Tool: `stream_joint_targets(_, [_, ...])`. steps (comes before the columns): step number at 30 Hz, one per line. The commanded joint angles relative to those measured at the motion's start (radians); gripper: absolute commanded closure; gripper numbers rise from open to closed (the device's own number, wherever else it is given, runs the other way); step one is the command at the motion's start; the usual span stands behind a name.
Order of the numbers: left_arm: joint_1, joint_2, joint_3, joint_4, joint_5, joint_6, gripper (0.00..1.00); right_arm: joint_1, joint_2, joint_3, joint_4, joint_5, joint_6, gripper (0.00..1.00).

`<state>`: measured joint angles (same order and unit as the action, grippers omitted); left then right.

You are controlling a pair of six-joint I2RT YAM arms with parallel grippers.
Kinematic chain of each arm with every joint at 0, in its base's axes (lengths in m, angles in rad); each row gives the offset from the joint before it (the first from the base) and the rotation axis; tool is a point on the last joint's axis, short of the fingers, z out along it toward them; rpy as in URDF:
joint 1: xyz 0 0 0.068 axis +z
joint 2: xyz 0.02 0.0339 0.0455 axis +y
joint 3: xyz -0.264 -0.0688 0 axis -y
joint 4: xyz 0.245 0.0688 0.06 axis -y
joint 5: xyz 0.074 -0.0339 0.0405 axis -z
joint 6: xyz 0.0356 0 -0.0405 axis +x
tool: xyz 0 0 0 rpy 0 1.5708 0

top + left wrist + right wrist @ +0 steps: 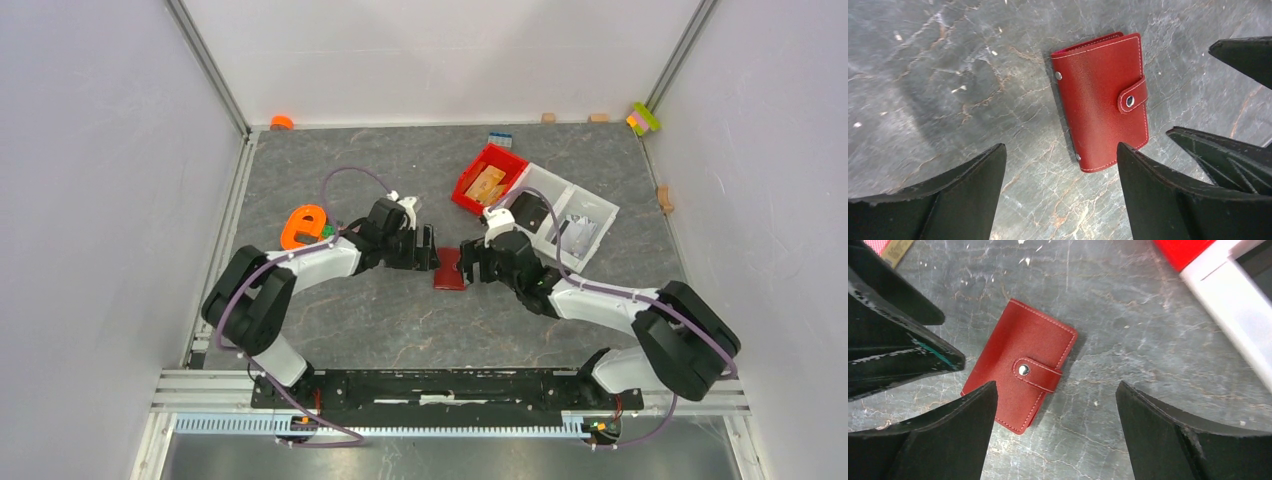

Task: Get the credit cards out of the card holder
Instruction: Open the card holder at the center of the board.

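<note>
The card holder — snapped shut — was pictured flat at mid-desk, flanked by the left gripper and right gripper, both spread and empty; approach was judged the step in hand, its strap to be unsnapped next.

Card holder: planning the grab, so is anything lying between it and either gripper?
Nothing visible. The card holder lies snapped shut on the table, with the left gripper and right gripper both open close to it.

Robotics lab cell: white panel walls, aluminium frame rail, grey marbled tabletop.
</note>
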<state>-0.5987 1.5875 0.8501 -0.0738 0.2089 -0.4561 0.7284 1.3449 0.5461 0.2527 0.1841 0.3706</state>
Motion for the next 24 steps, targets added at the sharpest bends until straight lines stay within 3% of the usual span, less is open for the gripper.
stream_joint_targets(1, [-0.002,0.076,0.07,0.002,0.115,-0.03,0.16,0.026,0.081,0.055,0.048,-0.04,0.032,0.1])
stream_joint_targets(12, [-0.003,0.166,0.104,0.016,0.184,-0.049,0.31,0.067,0.223,0.154,-0.016,0.063,0.046,0.27])
stream_joint_targets(19, [-0.003,0.218,0.127,0.011,0.178,-0.049,0.56,0.086,0.25,0.185,-0.079,0.155,0.042,0.45])
stream_joint_targets(24, [-0.003,0.236,0.146,-0.009,0.168,-0.038,0.8,0.094,0.259,0.21,-0.124,0.193,0.033,0.56])
